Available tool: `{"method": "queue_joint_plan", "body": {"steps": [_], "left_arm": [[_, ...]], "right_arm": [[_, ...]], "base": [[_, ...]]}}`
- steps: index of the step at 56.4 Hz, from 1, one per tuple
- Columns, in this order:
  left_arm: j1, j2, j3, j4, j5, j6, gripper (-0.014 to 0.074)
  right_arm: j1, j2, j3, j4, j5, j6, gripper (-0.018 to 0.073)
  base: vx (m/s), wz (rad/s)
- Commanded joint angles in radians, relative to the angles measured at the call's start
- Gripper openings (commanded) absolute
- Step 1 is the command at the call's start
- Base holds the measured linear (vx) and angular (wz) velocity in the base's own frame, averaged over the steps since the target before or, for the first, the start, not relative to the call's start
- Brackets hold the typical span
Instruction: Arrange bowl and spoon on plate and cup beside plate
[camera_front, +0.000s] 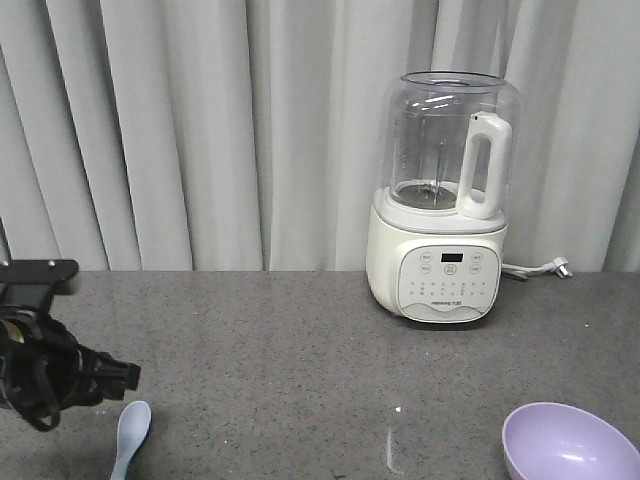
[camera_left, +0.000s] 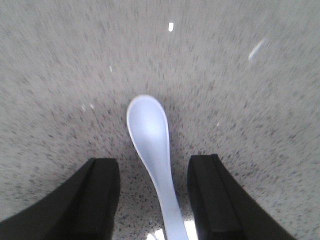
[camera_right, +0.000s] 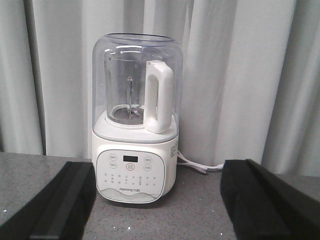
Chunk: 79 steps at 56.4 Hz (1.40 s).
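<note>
The spoon (camera_front: 131, 437) is being shown lying flat on the grey speckled counter (camera_front: 300, 360), at about 7 o'clock in the front view, with its scoop turned toward 12 o'clock and its handle being cut off by the lower edge. Near it, on its 10 o'clock side, the black left arm (camera_front: 45, 375) is being seen low over the counter. In the left wrist view the spoon (camera_left: 152, 155) is being framed by the left gripper (camera_left: 152, 162), whose two black fingers (camera_left: 100, 195) are being held spread, one at 9 o'clock and one at 3 o'clock of the handle. A strip of counter (camera_left: 60, 75) is being left visible on each side, so nothing is being pinched. The scoop is being pointed toward 12 o'clock, hollow side up, and the picture is being smeared by blur. The bowl (camera_front: 570, 445) is being shown upright on the counter at about 5 o'clock in the front view, well apart from the spoon and partly cut by the frame edge. A white blender (camera_front: 445, 200) with a clear jug is being seen standing at the back of the counter at about 2 o'clock, in front of a pale pleated curtain (camera_front: 200, 130), its white cord (camera_front: 540, 268) being trailed toward 3 o'clock. In the right wrist view the right gripper (camera_right: 160, 170) is being held wide apart and empty, its fingers (camera_right: 65, 205) being seen at 7 and 5 o'clock, with the blender (camera_right: 135, 120) being faced between them, well apart.
</note>
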<state>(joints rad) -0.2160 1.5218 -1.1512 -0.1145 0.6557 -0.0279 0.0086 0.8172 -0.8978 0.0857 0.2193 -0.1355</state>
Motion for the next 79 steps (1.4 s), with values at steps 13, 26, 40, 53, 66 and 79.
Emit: {"method": "queue_joint_plan", "body": {"steps": [13,26,40,53,66,79], "left_arm": [[-0.047,0.141,-0.034,0.004,0.001,-0.063,0.0429],[-0.047,0.164,-0.034,0.023,0.005,-0.090,0.0429],[-0.048,0.189,-0.034,0.032,0.053,-0.090,0.0367],[-0.054,0.190,-0.034,0.050,0.077,-0.065,-0.0009],[-0.060,0.096,-0.035,0.044,0.059,-0.023,-0.0008],[-0.060,-0.135,-0.035,0.044,0.030,0.017,-0.0008]], "right_arm": [[-0.006,-0.004,-0.033,-0.006,-0.091,-0.013,0.0560],[-0.006,-0.004,-0.033,-0.006,-0.091,-0.013,0.0560],[-0.006,-0.004,-0.033,-0.006,-0.091,-0.013,0.0560],[-0.006,-0.004,-0.033,-0.006,-0.091,-0.013,0.0560],[-0.006,-0.004,-0.033,0.000,-0.052,-0.009,0.0560],[-0.006,0.019,-0.037,-0.020,0.181,0.113,0.0533]], "base": [[0.00,0.00],[0.00,0.00],[0.00,0.00],[0.00,0.00],[0.00,0.00],[0.00,0.00]]}}
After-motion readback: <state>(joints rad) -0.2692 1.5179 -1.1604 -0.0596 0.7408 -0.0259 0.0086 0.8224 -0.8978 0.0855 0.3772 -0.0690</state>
